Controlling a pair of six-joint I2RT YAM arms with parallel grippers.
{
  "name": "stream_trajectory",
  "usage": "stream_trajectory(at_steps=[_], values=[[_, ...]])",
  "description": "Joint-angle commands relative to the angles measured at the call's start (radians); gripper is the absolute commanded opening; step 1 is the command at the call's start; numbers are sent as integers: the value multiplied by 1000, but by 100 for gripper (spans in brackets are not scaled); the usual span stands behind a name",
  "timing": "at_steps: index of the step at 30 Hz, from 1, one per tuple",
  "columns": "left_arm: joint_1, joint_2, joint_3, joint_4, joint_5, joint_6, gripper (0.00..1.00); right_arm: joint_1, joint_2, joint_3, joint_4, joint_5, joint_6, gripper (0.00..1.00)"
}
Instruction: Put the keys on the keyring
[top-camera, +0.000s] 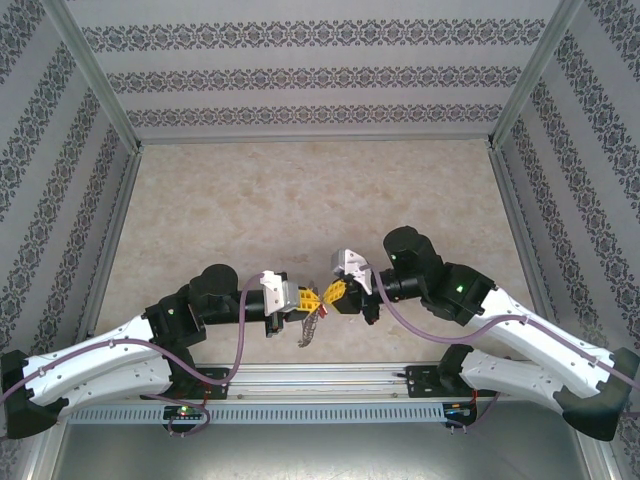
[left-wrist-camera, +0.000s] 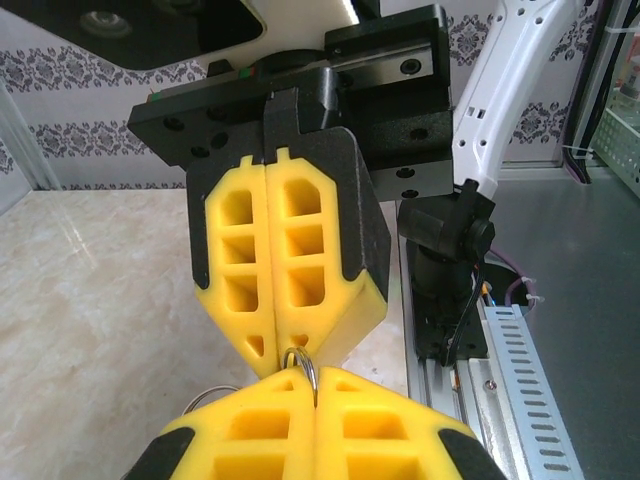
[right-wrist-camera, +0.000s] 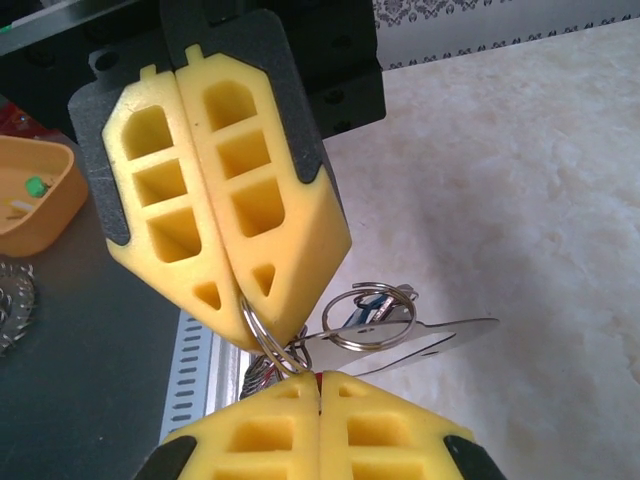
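Observation:
My two grippers meet tip to tip well above the table's front part. The left gripper (top-camera: 310, 298) (left-wrist-camera: 316, 385) is shut on the keyring (left-wrist-camera: 303, 372) (right-wrist-camera: 265, 335), a small silvery wire loop clamped in the seam of its yellow fingers. The right gripper (top-camera: 327, 296) (right-wrist-camera: 320, 380) is shut too, its tips pinching the far end of the same loop. Two flat silver keys (right-wrist-camera: 440, 338) on a second ring (right-wrist-camera: 372, 315) hang beside the tips, over the marbled tabletop (top-camera: 300, 200). A dangling bunch of rings (top-camera: 309, 326) hangs below the left gripper.
A slotted aluminium rail (top-camera: 320, 380) runs along the near edge under both grippers. An orange tray (right-wrist-camera: 35, 195) sits off the table beyond the rail. Patterned walls (top-camera: 300, 75) close the back and both sides.

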Motion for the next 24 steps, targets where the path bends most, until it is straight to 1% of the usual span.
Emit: stream_trajectory(at_steps=[1, 11, 18, 24], values=[[-9, -14, 21, 145, 121, -13, 0, -28, 4, -23, 70, 12, 27, 5], [-9, -40, 20, 148, 132, -14, 0, -38, 12, -23, 90, -46, 48, 11], [-9, -69, -1, 159, 94, -8, 0, -37, 12, -23, 80, -34, 45, 12], [-9, -82, -15, 158, 85, -11, 0, -33, -52, -46, 135, -42, 50, 11]])
